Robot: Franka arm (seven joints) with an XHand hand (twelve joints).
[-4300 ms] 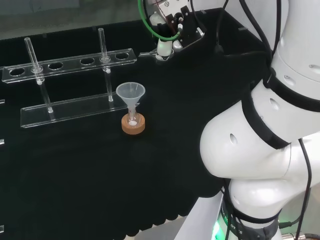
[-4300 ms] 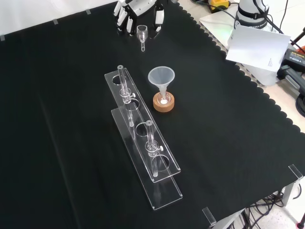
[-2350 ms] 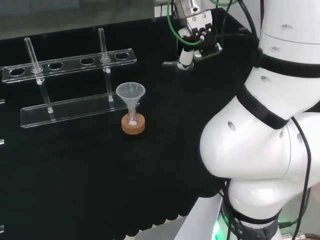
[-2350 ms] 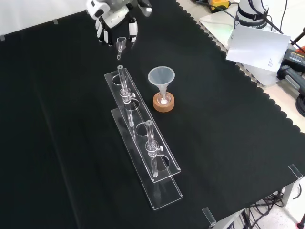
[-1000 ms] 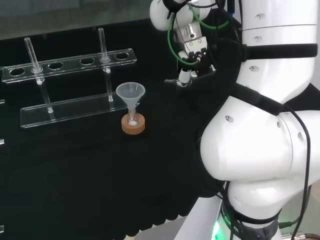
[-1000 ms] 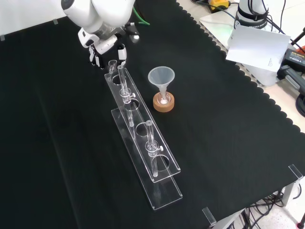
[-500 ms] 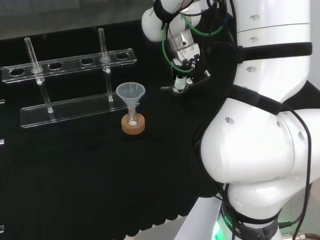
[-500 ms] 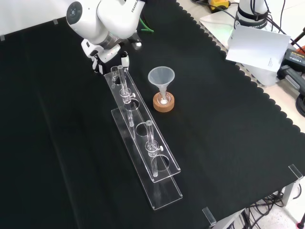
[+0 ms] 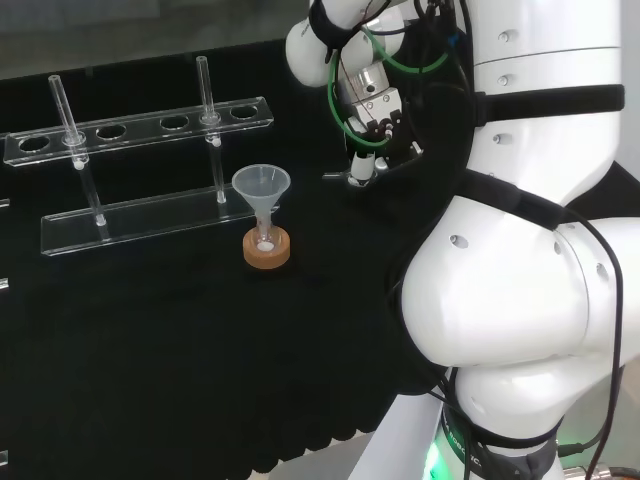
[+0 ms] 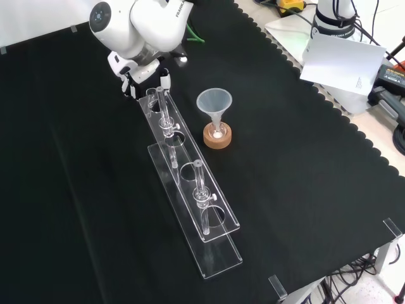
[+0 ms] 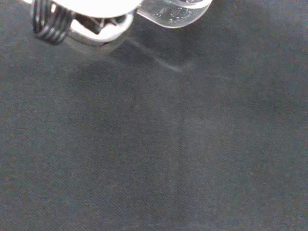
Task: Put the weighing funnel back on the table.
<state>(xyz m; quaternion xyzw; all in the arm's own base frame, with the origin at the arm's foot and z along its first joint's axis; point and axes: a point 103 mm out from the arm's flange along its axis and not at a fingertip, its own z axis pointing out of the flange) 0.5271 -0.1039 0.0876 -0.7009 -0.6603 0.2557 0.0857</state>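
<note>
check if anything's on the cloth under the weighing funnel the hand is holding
Nothing visible is. In the wrist view the cloth past the weighing funnel is bare. In the front view the hand sits close to the far end of the tube rack, so that edge may be worth watching.

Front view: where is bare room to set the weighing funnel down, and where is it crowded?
Bare: the cloth left of the test tube rack, and right of the funnel. Crowded: between rack, funnel and hand.
</note>
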